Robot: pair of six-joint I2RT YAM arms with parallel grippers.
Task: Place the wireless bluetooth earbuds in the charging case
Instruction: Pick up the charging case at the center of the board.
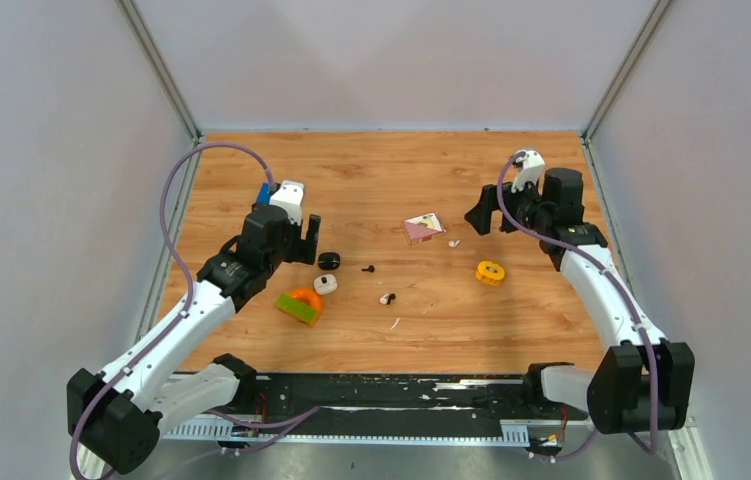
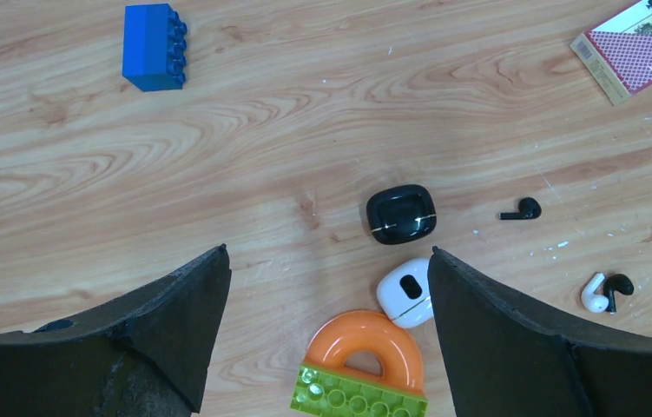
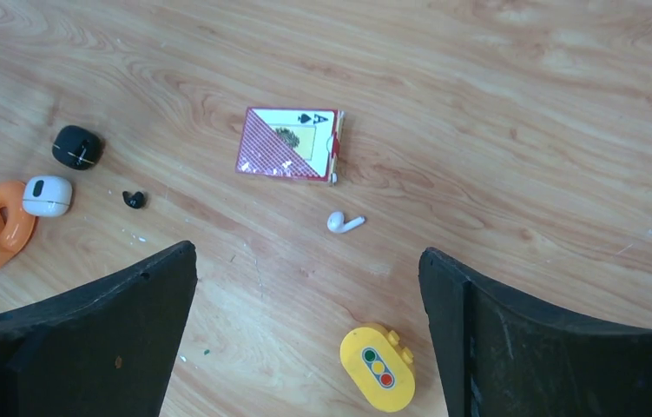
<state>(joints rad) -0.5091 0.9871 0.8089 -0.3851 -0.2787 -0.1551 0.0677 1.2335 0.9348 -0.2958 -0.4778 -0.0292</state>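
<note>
You are at the opening step: neither earbud is picked up and nothing sits in a case. Your left hand (image 2: 328, 252) hovers above the desk (image 1: 391, 180) with its fingers wide apart and empty. Your right hand (image 3: 306, 249) hangs over the right side, fingers likewise spread and holding nothing. The black earbud (image 2: 522, 209) lies on the wood to the right of the black charging case (image 2: 401, 214), near it but apart. The second earbud (image 2: 607, 292), black and right beside a white one, lies further right and nearer you. The black case looks the likely match for them. A seam runs across it, so it seems shut, and you probably need to open the lid first, one hand steadying it. The buds are tiny and lie flat, so each pick calls for a low, well-centred pinch. Mind the white case (image 2: 406, 292), just beside the black one and right against the orange arch (image 2: 361, 326) on its green brick (image 2: 361, 400); a wide approach could knock it. The white earbud (image 3: 344, 223) near the pack of cards (image 3: 292, 144) likely belongs elsewhere. The yellow traffic-light brick (image 3: 378, 367) and the blue brick (image 2: 154, 47) lie well apart from your targets.
</note>
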